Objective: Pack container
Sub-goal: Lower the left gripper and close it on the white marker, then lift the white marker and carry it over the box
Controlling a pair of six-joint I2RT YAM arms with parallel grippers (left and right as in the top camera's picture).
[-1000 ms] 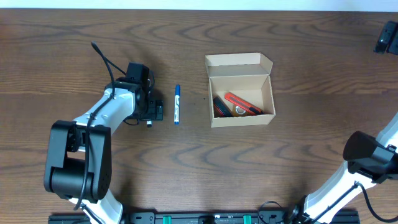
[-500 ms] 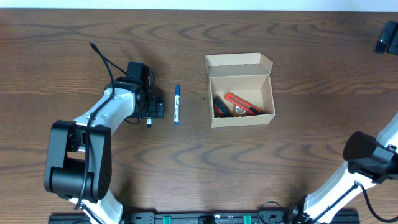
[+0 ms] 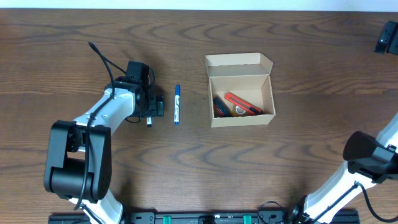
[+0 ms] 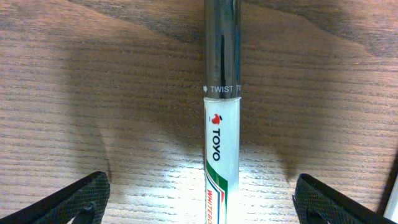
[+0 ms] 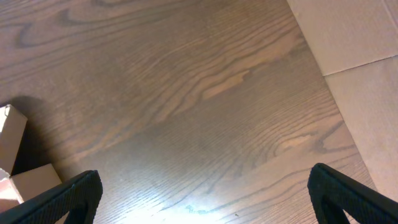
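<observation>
Since the left end effector [image 3: 155,109] has been edged over the black marker [image 3: 177,104] with jaws spread, a grasp is judged imminent, while the open container [image 3: 240,93] is left on the surface [image 3: 280,162] to the marker's right and the right end effector [image 5: 205,199] is held spread.

Your dark wooden table [image 3: 298,162] under bright light.
Its brown top showed you wavy grain all over. Past the far edge you had a pale strip [image 3: 199,4] from overhead, and off one corner lay a beige floor [image 5: 367,93] crossed by one thin seam [image 5: 360,66]. Pale glare [image 4: 186,171] sat on the wood in both wrist views.
</observation>
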